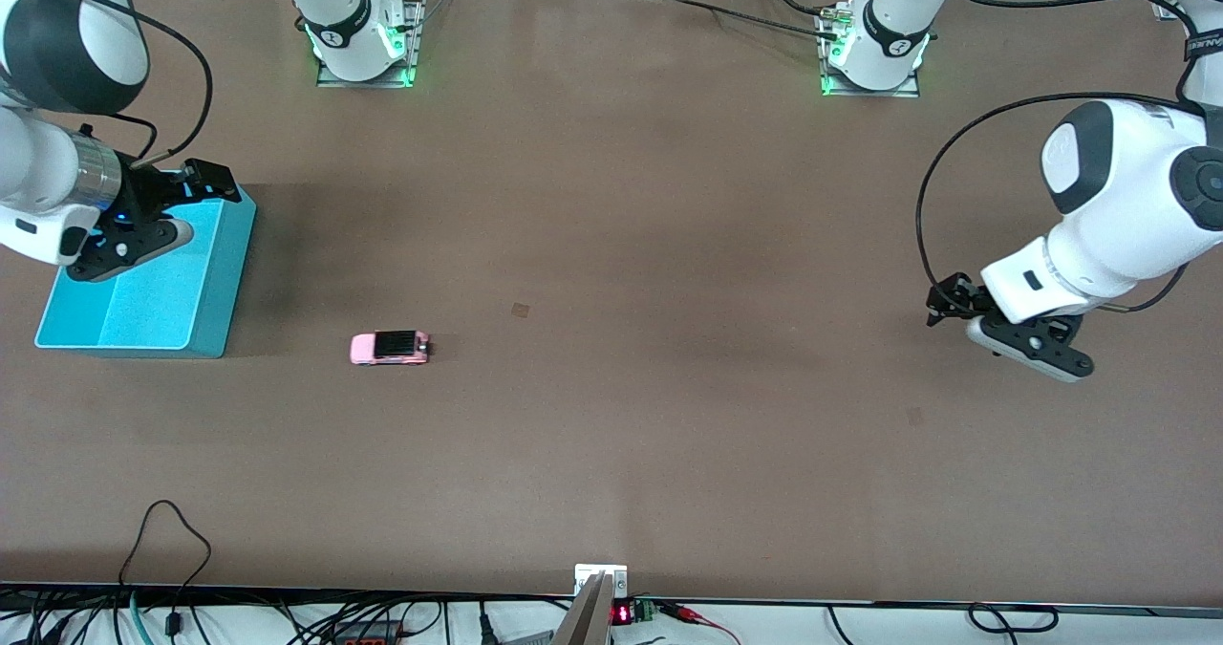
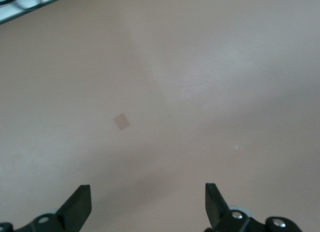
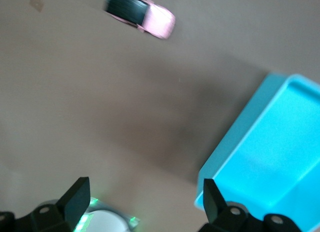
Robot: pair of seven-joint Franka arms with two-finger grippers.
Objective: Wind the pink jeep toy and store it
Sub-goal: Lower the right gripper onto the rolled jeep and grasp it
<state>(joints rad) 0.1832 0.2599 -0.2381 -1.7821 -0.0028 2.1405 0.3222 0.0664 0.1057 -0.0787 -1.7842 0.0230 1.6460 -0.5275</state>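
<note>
The pink jeep toy point(image 1: 390, 348) stands on the brown table, a short way from the turquoise bin point(image 1: 143, 301) toward the table's middle. It is light pink with a black roof over one half. In the right wrist view the pink jeep toy point(image 3: 142, 15) shows apart from the bin point(image 3: 235, 162). My right gripper point(image 1: 196, 207) hangs open and empty over the bin's corner point(image 3: 145, 197). At the left arm's end of the table my left gripper point(image 1: 989, 332) is up over bare table, open, with nothing between its fingers point(image 2: 148, 202).
The bin is empty inside. A small tan square patch point(image 1: 520, 310) marks the table near its middle, also seen as the patch point(image 2: 121, 121). Both arm bases stand at the table's edge farthest from the front camera. Cables lie along the nearest edge.
</note>
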